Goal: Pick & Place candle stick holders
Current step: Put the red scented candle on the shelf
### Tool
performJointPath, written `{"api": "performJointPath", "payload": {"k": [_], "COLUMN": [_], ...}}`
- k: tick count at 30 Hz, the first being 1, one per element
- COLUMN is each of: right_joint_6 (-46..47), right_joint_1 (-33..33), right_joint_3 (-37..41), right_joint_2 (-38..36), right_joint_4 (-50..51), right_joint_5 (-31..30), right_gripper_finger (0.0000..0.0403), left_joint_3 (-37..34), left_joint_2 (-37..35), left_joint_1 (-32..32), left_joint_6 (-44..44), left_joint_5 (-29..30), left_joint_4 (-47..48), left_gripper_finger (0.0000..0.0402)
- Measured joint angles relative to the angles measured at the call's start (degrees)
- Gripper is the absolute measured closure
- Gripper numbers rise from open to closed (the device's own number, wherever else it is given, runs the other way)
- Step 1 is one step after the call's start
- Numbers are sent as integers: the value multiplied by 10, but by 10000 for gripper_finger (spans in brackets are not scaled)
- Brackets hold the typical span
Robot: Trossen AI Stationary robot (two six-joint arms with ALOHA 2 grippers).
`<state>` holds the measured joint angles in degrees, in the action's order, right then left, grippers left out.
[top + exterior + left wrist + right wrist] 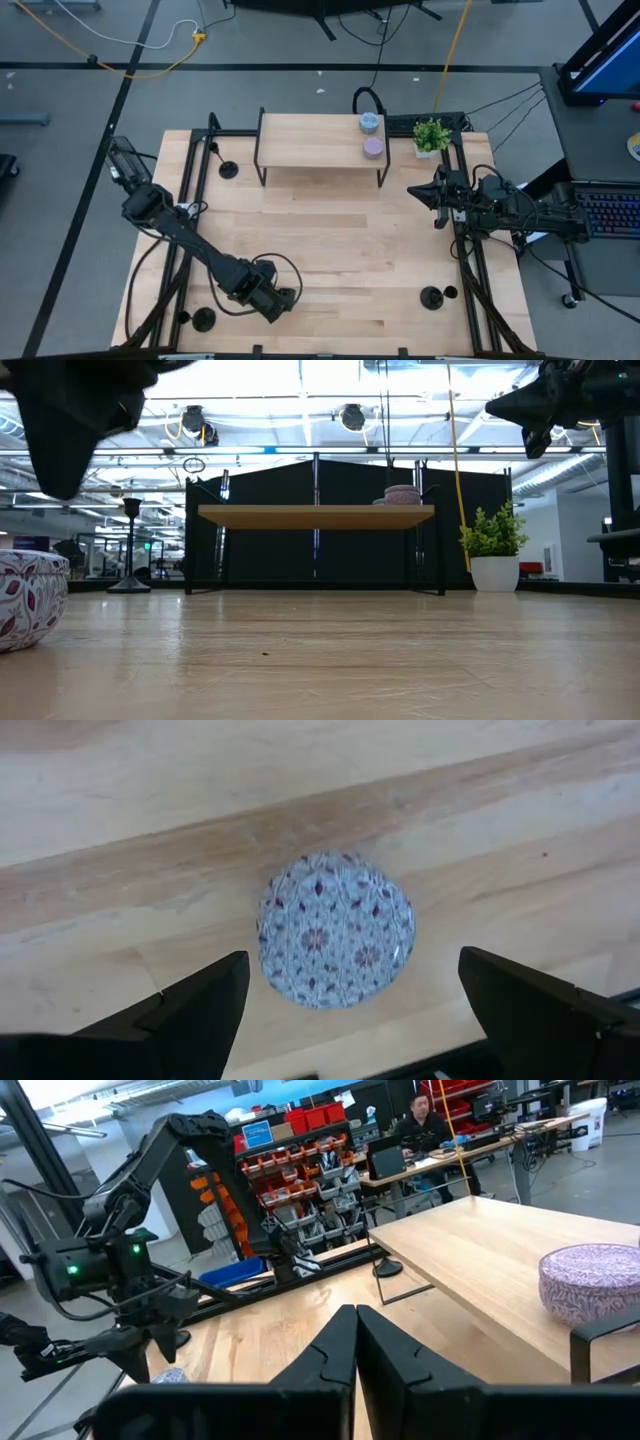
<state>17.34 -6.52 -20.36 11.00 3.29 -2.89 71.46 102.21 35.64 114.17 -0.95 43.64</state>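
1. Black holders sit at the table's [330, 250] edges: one [204, 319] at the near left corner, one [229, 170] at the far left by the shelf's leg, one [432, 296] near the right front edge.
2. Left gripper [283, 303] hangs low over the near left part of the table, its fingers [185, 1010] wide apart above a patterned white puck [335, 928], not touching it.
3. Centre back, a wooden shelf [310, 140] on black legs carries a blue puck [370, 122] and a lavender puck [373, 147] at its right end.
4. A potted plant [431, 135] stands just right of the shelf.
5. Right gripper [414, 191] hovers at the table's right edge, raised, fingers [325, 1355] pressed together with nothing between them.
6. In the right wrist view, a person [425, 1125] sits at a desk in the room beyond.
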Motion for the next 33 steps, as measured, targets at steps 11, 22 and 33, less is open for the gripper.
{"api": "performJointPath", "payload": {"k": [11,22,33], "right_joint_6": [-1,-1,-1], "right_joint_1": [0,0,0], "right_joint_3": [0,0,0], "right_joint_2": [0,0,0], "right_joint_4": [0,1,1], "right_joint_5": [0,0,0], "right_gripper_finger": [401,401,401], "left_joint_3": [0,0,0], "left_joint_2": [20,46,77], "left_joint_1": [0,-7,-10], "left_joint_6": [-5,-21,-39], "left_joint_5": [-8,-25,-50], "left_joint_4": [-6,-8,-26], "left_gripper_finger": [36,36,36]}}
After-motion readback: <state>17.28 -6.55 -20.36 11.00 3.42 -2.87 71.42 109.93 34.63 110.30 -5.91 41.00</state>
